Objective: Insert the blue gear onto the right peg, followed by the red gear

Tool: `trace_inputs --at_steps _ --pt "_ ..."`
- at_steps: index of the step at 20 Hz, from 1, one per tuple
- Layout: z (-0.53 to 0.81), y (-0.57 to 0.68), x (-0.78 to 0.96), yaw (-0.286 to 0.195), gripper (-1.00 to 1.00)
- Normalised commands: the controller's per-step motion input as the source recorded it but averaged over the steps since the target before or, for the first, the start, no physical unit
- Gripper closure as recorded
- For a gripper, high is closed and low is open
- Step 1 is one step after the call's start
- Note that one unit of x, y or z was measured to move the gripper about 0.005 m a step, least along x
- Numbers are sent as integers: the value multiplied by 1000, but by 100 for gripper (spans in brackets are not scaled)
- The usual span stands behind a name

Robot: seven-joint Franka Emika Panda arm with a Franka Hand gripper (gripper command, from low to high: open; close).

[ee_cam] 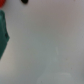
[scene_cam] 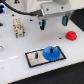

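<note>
Blue gear (scene_cam: 50,52) is sitting on the grey plate (scene_cam: 35,58), toward the exterior view's right, over the right peg (scene_cam: 49,48). Above, the gripper (scene_cam: 53,21) is hanging with fingers apart, empty. Red gear (scene_cam: 72,35) is lying farther right on the white table (scene_cam: 20,70).

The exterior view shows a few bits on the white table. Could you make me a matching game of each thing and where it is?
Things:
1. blue gear
2. red gear
3. hand
4. beige block

Places:
A. on bare table, at the exterior view's right
B. on the grey plate
C. at the exterior view's left
D. raised above the table, empty

Pairs: 1-B, 2-A, 3-D, 4-C
</note>
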Motion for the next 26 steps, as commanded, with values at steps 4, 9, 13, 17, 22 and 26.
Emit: trace_inputs --at_steps 4,9,13,17,22,26 --pt "-147 239 -685 0 -100" --pt "-86 187 -341 0 -100" --pt "60 366 593 0 -100" --pt "155 508 681 0 -100" --pt "154 499 650 0 -100" --pt "57 399 267 0 -100"
